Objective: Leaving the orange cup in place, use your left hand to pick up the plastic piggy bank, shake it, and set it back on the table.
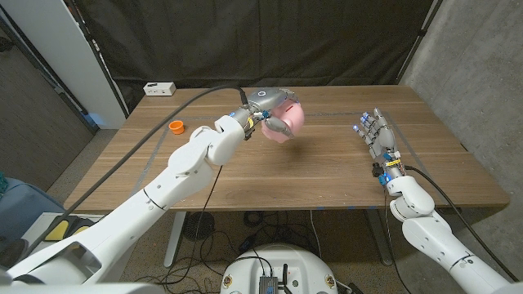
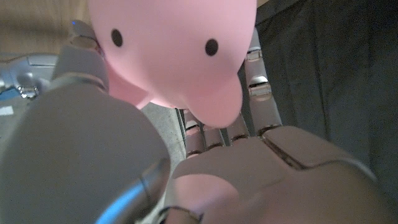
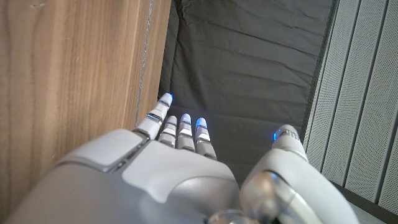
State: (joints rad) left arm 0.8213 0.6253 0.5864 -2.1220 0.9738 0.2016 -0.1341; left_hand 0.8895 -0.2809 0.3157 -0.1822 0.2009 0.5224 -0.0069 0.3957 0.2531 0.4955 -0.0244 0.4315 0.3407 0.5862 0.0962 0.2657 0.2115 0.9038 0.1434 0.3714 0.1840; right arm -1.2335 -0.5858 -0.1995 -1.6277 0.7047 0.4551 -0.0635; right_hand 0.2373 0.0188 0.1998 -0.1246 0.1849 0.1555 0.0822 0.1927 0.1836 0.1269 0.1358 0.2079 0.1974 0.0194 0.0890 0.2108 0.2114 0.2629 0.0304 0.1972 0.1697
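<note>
Pink plastic piggy bank (image 1: pixel 286 122) is up off the wooden table (image 1: pixel 327 171), gripped in the left hand (image 1: pixel 268 110) over the table's middle-rear area, w/ a shadow on the wood below and slightly right of it. Left arm (image 1: pixel 180 171) reaches in diagonally from the lower left corner of the head view, black cable running along it to the wrist. In the left wrist view the piggy bank (image 2: pixel 180 56) sits right against the left hand (image 2: pixel 249 174), two small black dots on its rounded pink body, grey fingers (image 2: pixel 255 81) wrapped behind it and the thumb side (image 2: pixel 81 62) on the other flank, so the hand is closed round the bank. Orange cup (image 1: pixel 176 126) stands on the table near the left edge, well apart from the bank and not touched by either hand. White box (image 1: pixel 159 88) sits at the far left corner of the table. Right hand (image 1: pixel 377 139) is at the table's right side, fingers extended toward the far edge, close together, holding nothing; it's raised well clear of the wood. Right wrist view shows that right hand (image 3: pixel 186 168) w/ fingers (image 3: pixel 183 127) straight and blue-lit tips, thumb set apart, wood grain beside it and black curtain (image 3: pixel 249 74) beyond.
</note>
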